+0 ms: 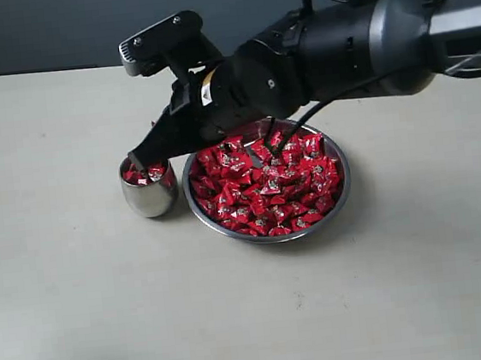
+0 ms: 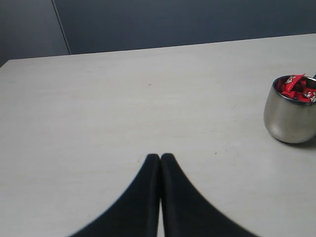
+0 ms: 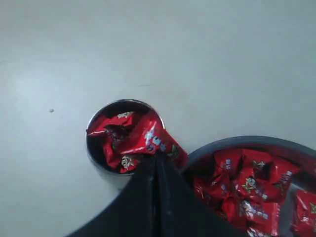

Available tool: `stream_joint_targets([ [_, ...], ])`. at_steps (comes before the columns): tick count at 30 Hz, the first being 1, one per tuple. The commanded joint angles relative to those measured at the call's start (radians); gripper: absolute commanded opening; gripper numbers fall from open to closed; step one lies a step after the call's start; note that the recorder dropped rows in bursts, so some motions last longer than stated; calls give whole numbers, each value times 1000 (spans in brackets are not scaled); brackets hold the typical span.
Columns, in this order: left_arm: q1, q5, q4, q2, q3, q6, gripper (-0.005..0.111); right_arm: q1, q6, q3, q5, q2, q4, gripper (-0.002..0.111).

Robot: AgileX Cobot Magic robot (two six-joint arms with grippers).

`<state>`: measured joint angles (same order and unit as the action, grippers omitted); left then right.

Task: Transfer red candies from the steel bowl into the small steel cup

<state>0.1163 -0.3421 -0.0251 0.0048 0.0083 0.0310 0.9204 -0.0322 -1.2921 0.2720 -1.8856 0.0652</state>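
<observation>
The small red candies in crinkled wrappers (image 1: pixel 267 186) mostly fill the wide shallow steel bowl (image 1: pixel 274 237). Some lie in the small rounded steel cup (image 1: pixel 150 200) just beside it. The right gripper (image 1: pixel 138 163), jaws pressed together, holds a candy in the air near the cup. The left gripper (image 2: pixel 160 157) also has its jaws pressed together, above the pale table (image 2: pixel 98 108).

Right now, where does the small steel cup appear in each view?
Exterior view: small steel cup left of centre, beside the steel bowl.
Left wrist view: cup at the picture's right edge.
Right wrist view: cup near the middle.
Shared landmark: red candies heaped inside the cup.
</observation>
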Motion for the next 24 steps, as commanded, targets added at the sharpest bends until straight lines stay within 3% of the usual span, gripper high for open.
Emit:
stream_joint_targets([
  [1,-8,5,-2,-5,-8,-2,0,1,-124,-61,32,-66,133,-1],
  [17,-8,5,-2,-5,-8,-2,0,1,-197,-129,43,-175,219,-1],
  [19,-8,5,-2,-5,-8,-2,0,1,-199,-129,39,-173,219,7],
  [22,-8,5,-2,-5,-8,-2,0,1,-201,-129,39,-173,210,35],
  [24,-8,5,-2,-5,-8,-2,0,1,-201,-129,37,-163,199,38],
])
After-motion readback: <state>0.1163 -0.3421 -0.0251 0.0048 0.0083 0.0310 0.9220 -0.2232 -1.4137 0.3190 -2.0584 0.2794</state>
